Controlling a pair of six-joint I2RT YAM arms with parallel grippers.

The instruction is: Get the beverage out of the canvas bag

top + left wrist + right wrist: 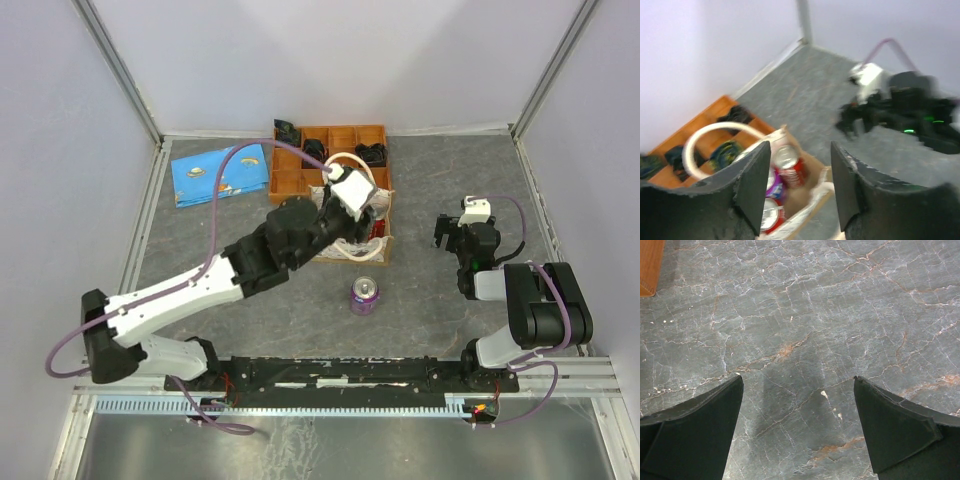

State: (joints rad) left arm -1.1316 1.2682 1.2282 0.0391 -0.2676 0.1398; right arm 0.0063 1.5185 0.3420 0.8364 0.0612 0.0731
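The cream canvas bag (372,246) stands open against the front of the wooden tray, one loop handle (699,140) raised. In the left wrist view several beverage cans stand inside it: a red one (790,169), a purple one (775,184) and another red one (768,214). My left gripper (800,150) hovers high above the bag's mouth, open, with nothing between its fingers. A purple can (364,296) stands alone on the table in front of the bag. My right gripper (798,379) hangs open over bare table, well right of the bag.
The orange-brown compartmented tray (290,182) holds dark items behind the bag. A blue patterned cloth (218,173) lies at the back left. The right arm (900,102) shows beyond the bag in the left wrist view. Walls enclose the table.
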